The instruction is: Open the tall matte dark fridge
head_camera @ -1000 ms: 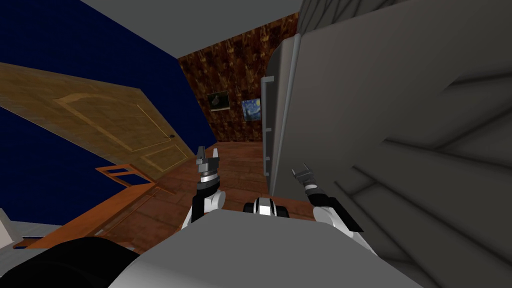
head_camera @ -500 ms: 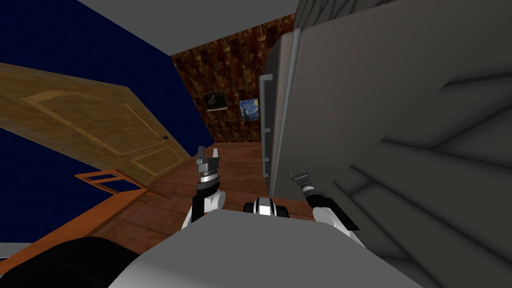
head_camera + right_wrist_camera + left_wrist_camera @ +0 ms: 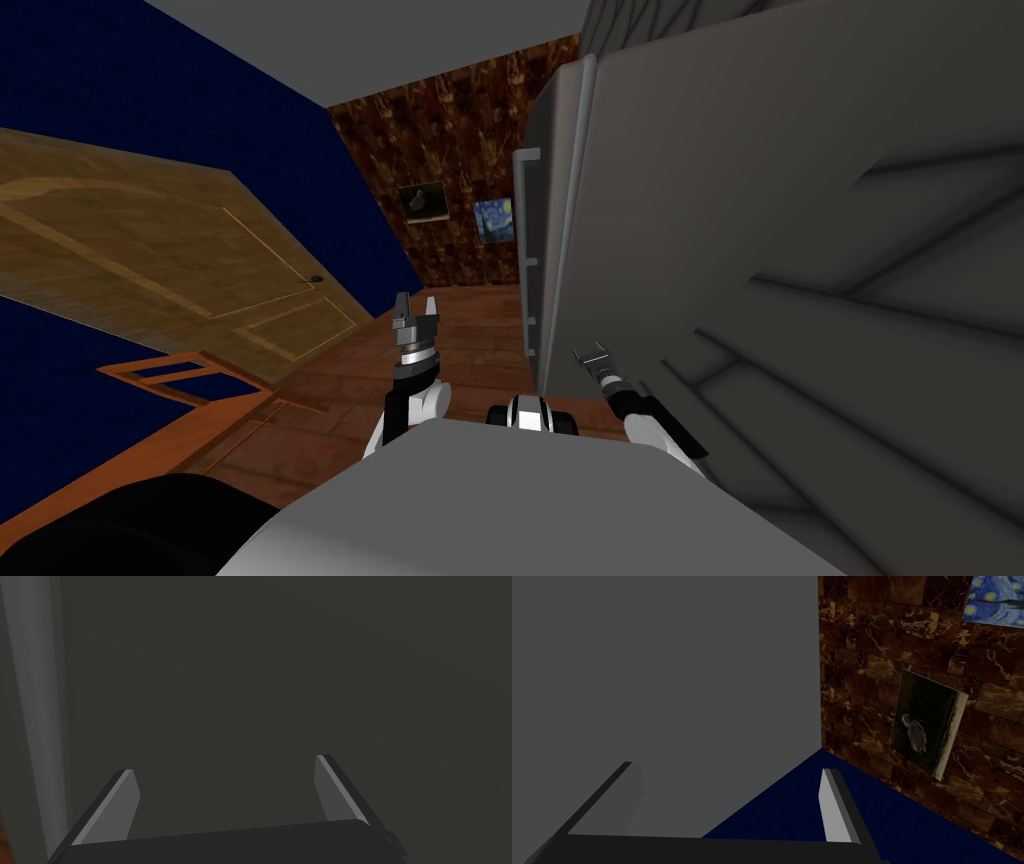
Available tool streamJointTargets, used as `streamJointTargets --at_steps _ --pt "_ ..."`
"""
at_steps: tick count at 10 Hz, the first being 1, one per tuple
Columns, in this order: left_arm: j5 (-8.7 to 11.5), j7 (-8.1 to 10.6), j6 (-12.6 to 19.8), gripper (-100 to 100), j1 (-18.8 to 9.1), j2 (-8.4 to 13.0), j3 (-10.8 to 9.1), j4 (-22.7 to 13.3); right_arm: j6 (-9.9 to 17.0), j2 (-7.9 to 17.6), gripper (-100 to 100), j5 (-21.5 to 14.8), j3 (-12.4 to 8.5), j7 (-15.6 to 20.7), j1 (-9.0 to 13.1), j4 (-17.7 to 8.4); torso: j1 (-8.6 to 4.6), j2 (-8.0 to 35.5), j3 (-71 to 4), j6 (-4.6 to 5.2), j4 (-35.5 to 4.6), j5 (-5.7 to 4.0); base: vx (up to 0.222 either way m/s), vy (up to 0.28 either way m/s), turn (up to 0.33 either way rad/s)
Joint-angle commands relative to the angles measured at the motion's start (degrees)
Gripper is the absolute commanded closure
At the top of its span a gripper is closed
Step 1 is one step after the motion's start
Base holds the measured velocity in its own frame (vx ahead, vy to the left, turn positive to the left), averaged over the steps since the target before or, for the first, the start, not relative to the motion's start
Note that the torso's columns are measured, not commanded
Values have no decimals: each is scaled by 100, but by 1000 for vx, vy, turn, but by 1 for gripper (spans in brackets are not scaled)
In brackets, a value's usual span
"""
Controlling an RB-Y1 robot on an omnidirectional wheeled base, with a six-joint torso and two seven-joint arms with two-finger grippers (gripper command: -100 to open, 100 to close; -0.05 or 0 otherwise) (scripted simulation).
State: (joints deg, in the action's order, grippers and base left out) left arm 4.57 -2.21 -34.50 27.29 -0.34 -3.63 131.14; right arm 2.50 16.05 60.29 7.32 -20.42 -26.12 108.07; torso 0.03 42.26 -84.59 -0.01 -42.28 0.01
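The tall dark grey fridge [image 3: 700,200] rises at my right in the head view, its side panel facing me. A pale vertical handle [image 3: 524,250] runs along its front edge. My right gripper [image 3: 592,357] is open, close to the fridge's side near the lower front corner, below the handle. In the right wrist view the open right gripper [image 3: 222,791] faces the flat dark fridge side [image 3: 300,676], with a lighter grey edge strip [image 3: 35,701] beside one finger. My left gripper [image 3: 415,318] stands open over the floor, left of the fridge; it [image 3: 727,801] holds nothing.
A wooden door [image 3: 170,250] lies in the dark blue wall at the left. The far brown marbled wall [image 3: 450,130] carries two pictures [image 3: 424,201]. A wooden frame [image 3: 170,372] stands by the floor at the left. Brown plank floor [image 3: 480,330] stretches ahead between the arms.
My view has turned, so the door and frame slid left. The right gripper has moved left and slightly down in the view, toward the fridge's front edge. The left arm has stayed still.
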Motion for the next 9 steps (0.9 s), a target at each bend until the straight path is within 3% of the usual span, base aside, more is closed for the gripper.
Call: streamJointTargets --at_steps 1,6,9 --pt "0 0 0 0 0 0 0 0 231 6 -100 402 86 -128 11 -146 -5 5 3 0 -1 -2 32 11 -108" --pt "0 0 0 0 0 0 0 0 431 -3 -100 1076 160 -235 32 -290 -1 2 1 0 0 -1 31 13 -47" --pt "0 0 0 0 0 0 0 0 818 -33 -100 1729 307 -447 76 -586 -2 1 1 0 0 -1 38 16 -95"
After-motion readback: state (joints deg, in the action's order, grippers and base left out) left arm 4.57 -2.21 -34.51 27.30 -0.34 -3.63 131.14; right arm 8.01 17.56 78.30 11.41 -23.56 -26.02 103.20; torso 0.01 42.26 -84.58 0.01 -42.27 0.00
